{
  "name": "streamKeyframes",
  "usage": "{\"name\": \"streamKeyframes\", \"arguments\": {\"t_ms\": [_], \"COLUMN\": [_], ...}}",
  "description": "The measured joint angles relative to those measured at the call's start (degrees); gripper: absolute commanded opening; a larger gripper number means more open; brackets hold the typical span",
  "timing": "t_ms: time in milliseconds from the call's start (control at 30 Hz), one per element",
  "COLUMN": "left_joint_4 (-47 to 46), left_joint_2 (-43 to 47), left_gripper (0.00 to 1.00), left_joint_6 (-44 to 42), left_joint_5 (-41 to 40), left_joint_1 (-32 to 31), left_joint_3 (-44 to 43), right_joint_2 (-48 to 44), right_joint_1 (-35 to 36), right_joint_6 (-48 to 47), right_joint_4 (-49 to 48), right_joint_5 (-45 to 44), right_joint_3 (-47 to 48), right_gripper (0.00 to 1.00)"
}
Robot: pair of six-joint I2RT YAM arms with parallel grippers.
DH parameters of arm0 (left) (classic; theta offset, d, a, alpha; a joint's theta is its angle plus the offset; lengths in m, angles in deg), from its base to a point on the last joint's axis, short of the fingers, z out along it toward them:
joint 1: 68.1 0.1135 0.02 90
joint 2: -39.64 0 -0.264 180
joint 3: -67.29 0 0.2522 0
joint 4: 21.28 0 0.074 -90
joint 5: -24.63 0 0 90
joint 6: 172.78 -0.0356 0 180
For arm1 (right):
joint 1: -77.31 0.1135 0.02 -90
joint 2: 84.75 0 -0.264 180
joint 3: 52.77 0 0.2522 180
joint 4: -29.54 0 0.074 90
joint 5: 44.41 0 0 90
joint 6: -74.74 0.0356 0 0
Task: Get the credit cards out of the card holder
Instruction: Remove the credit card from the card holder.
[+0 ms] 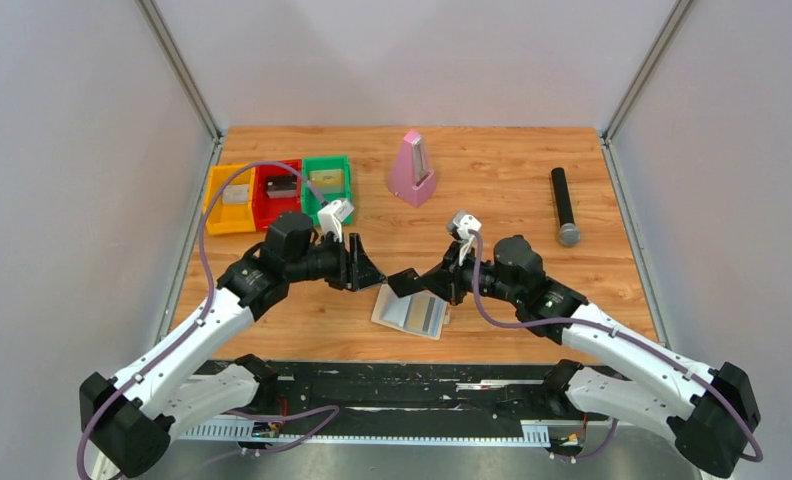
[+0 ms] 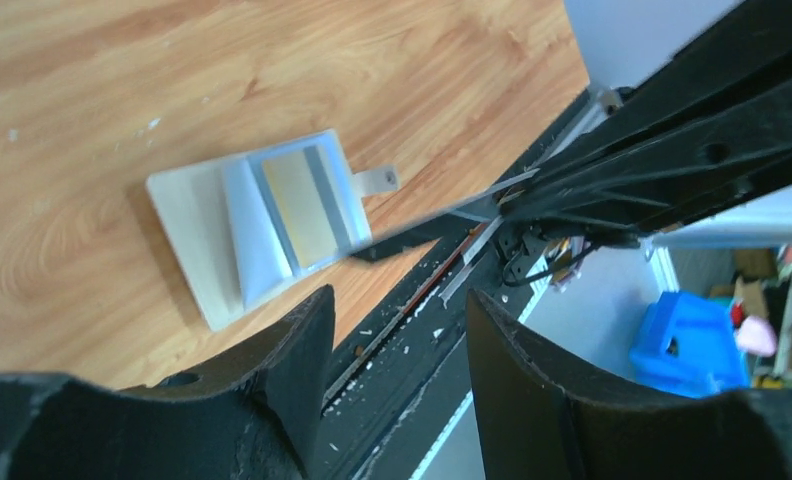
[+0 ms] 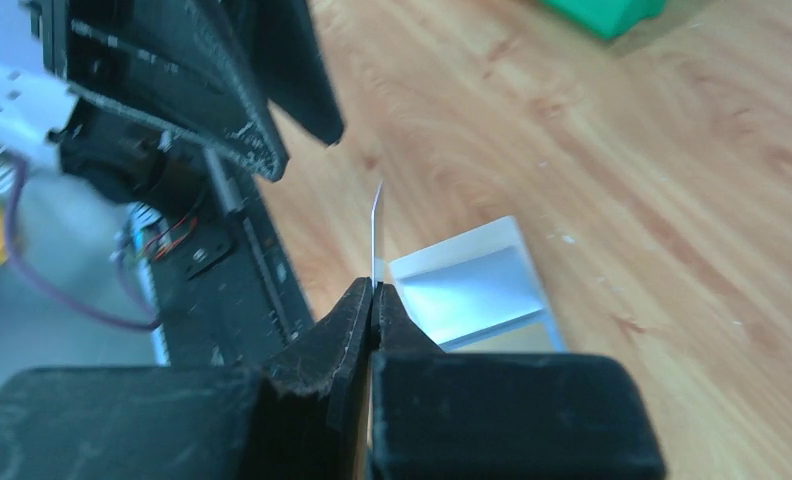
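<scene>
One credit card [image 3: 376, 232] pinched by right hand [image 3: 374, 290].

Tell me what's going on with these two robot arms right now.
The right gripper is shut on a thin credit card, lifted clear of the open card holder lying on the table. A yellow-gold card sits in the holder's pocket. The left gripper is open and empty, close to the held card's free end. One card is out, one not yet.

Cream bifold card holder [image 2: 262, 225] lies open on the wooden desk [image 2: 122, 60], yellow-gold card [image 2: 302, 205] inside; thin grey card [image 2: 442, 212] held edge-on above.
</scene>
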Motion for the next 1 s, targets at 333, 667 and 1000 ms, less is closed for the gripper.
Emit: {"name": "streamKeyframes", "arguments": {"t_ms": [333,667,1000], "left_joint_4": [4.83,5.75,6.75], "left_joint_2": [-5.9,-8.39,-11.23], "left_gripper": [0.6,0.52,0.37], "left_joint_6": [-13.22,-16.46,-17.49], "left_joint_5": [14.32,21.2,22.58], "left_joint_1": [0.0,-0.22,-1.07], "left_joint_3": [-8.83,-8.81,-8.81], "right_joint_2": [9.55,13.6,16.7], "right_joint_1": [-3.41,-3.41,-3.41], "right_joint_6": [-1.18,-0.66,0.79], "right_joint_4": [10.67,12.07,11.87], "right_joint_5": [24.04,32.52,35.26], "right_joint_3": [8.15,10.95,11.67], "right_gripper": [0.0,0.0,0.0]}}
